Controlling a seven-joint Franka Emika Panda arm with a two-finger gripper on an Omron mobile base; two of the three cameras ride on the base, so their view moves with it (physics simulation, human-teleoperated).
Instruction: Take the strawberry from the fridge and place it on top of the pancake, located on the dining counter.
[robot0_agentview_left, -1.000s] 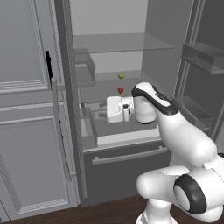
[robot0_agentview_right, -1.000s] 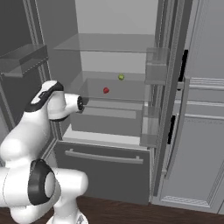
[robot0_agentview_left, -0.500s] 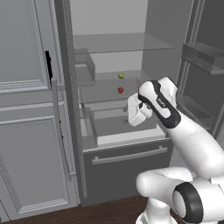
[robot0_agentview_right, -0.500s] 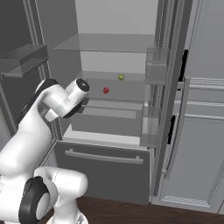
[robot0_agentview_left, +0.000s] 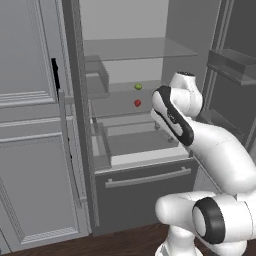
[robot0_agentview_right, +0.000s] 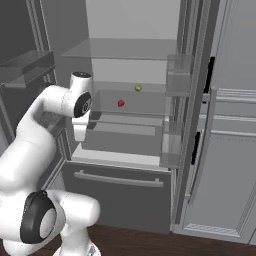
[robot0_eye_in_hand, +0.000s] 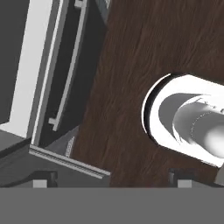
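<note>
Strawberry (robot0_agentview_left: 137, 103), small and red, sits on a glass shelf (robot0_agentview_left: 125, 100) in the middle of the open fridge (robot0_agentview_left: 135, 190), and nothing is touching it. You can see it from the right side too (robot0_agentview_right: 120, 103). A little yellow-green fruit (robot0_agentview_left: 138, 86) sits on the same shelf, a bit behind the strawberry and off to one side, near it but not touching. Another glass shelf (robot0_agentview_right: 120, 49) is higher up. Under the fruit shelf there is a pale drawer (robot0_agentview_left: 145, 150), and below that a dark bottom drawer (robot0_agentview_left: 150, 190) with a long pale bar handle (robot0_agentview_left: 148, 177). Both fridge doors stand open, and you can see the bins on the inside of the right door (robot0_agentview_right: 177, 85). The gripper (robot0_agentview_right: 80, 132) hangs in front of the left side of the fridge in the right base view, lower than the strawberry and well apart from it. It points down. In the hand view its two dark finger tips (robot0_eye_in_hand: 43, 178) stand far apart, so it is wide open and holds nothing. That view looks down at the dark wood floor (robot0_eye_in_hand: 131, 65) and the front of the bottom drawer. Grey panelled cabinets (robot0_agentview_left: 30, 150) stand next to the fridge.
</note>
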